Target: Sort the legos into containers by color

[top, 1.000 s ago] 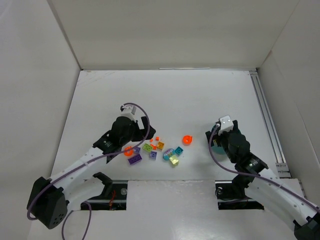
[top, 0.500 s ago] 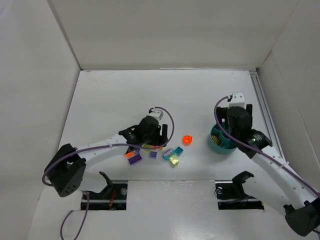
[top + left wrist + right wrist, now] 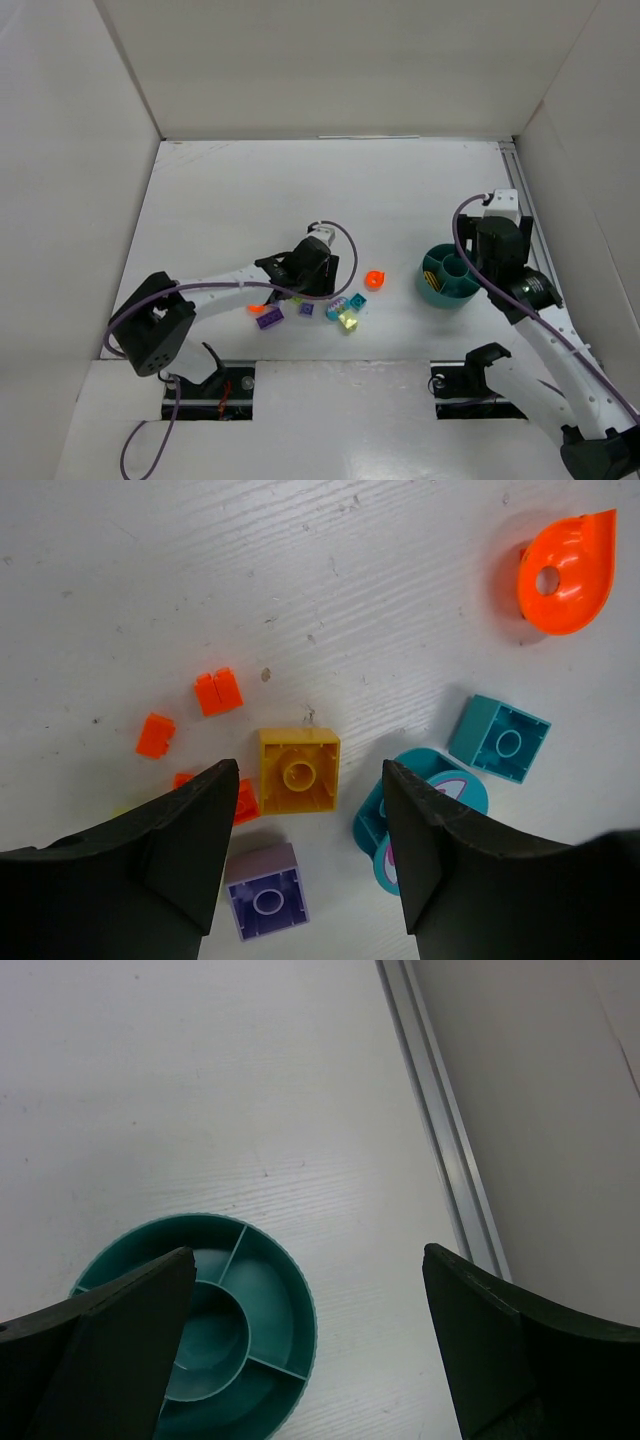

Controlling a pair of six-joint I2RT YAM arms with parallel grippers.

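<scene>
L fingers (image 3: 180, 850) wide apart, empty, over yellow brick (image 3: 298, 771)

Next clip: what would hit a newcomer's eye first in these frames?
A scatter of bright legos lies left of centre, with the left gripper open right over a yellow brick. To the right sits the teal bowl, a yellow striped piece in one compartment, with the right gripper open above it. An orange teardrop piece lies alone between the two.
</scene>
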